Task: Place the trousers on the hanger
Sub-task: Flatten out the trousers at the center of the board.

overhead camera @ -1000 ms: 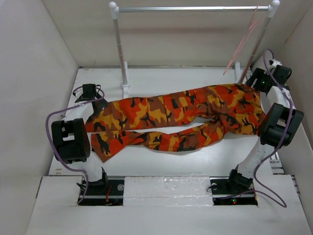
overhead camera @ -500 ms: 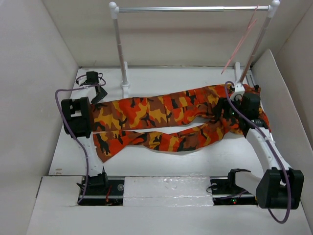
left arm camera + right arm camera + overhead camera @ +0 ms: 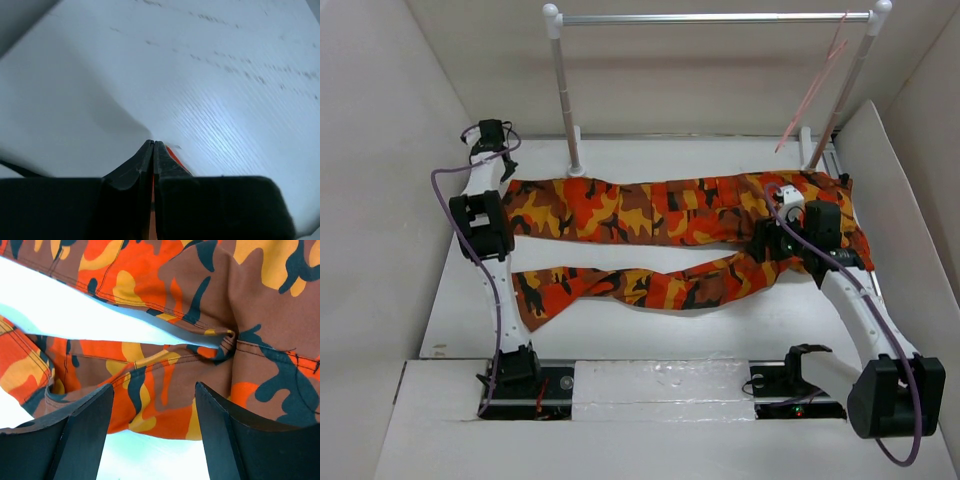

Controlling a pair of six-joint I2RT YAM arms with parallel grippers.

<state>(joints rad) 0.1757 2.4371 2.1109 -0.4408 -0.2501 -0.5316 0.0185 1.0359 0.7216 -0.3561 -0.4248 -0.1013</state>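
Trousers [image 3: 650, 210]: flat across tabletop [image 3: 650, 325], waist right, legs left and parted.
Left pincer [image 3: 153, 146]: pressed together on far leg's hem, orange cloth showing between fingers.
Right pincer [image 3: 154, 390]: spread wide, above crotch seam.
Hanger [image 3: 811, 85]: hooked on silver bar [image 3: 715, 17], right end.

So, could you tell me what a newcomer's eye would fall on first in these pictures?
The orange, red and brown camouflage trousers lie spread across the middle of the white table, legs pointing left. Behind them, the pale-pink hanger hangs at the right end of a silver rail.
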